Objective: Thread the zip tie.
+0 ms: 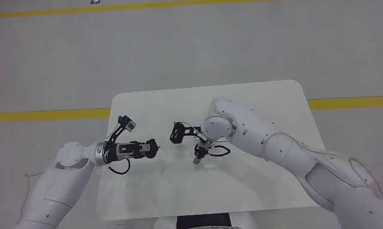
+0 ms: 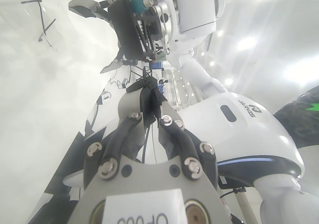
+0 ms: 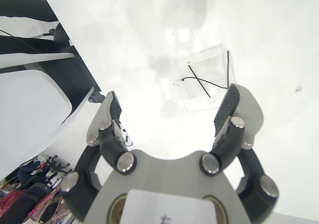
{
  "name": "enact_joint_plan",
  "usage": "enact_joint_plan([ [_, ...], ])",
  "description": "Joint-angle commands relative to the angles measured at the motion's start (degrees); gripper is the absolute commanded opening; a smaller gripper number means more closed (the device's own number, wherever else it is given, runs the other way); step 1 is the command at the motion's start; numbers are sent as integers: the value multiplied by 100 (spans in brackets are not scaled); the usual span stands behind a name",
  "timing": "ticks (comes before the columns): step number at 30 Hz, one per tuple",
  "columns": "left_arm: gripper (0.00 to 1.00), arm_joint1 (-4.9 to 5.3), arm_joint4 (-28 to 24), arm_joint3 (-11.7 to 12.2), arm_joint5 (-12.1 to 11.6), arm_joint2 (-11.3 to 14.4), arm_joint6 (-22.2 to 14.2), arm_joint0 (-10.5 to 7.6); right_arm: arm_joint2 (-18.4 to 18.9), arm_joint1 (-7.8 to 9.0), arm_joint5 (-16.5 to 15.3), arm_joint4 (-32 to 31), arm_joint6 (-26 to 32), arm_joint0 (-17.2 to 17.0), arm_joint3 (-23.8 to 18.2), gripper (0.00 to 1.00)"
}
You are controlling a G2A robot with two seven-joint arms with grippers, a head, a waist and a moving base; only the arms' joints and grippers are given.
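So, left gripper (image 2: pixel 149 96) first: its fingers (image 2: pixel 128 104) are squeezed together on a black zip tie (image 2: pixel 146 135). The tie's thin strap runs back between them toward the wrist. Which end of the tie is in the pinch, I can't tell. From above, that gripper hangs over the left part of the table (image 1: pixel 269 97), well in from its left edge, pointing across at the other arm.

Right gripper (image 3: pixel 172 105) is the opposite story. It's spread wide with nothing between its ribbed pads (image 3: pixel 225 103). It points down at the table around the middle, a bit nearer the robot's edge than the far one. It sits near the left gripper with a clear gap between the two.

Beyond the right fingertips a clear tray (image 3: pixel 194 103) lies flat on the table surface. It has loose zip ties (image 3: pixel 199 82) in it, all black. Two cross each other in the middle, and another lies along one side of the tray. The right gripper isn't touching the tray or anything in it.
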Motion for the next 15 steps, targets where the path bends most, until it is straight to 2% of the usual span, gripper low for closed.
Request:
enact_joint_plan([
  [1, 0, 0, 0, 0, 0, 0, 0, 0, -58, 2, -3, -59, -66, -46, -30, 100],
  [6, 0, 0, 0, 0, 0, 0, 0, 0, -442, -107, -3, -245, -113, 82, 229, 100],
  [7, 0, 0, 0, 0, 0, 0, 0, 0, -447, -136, -3, -157, -264, 121, 249, 100],
  [13, 0, 0, 0, 0, 0, 0, 0, 0, -443, -135, 5, -166, -303, 106, 256, 100],
  [15, 0, 0, 0, 0, 0, 0, 0, 0, -423, -114, -3, -357, -418, 78, 337, 100],
])
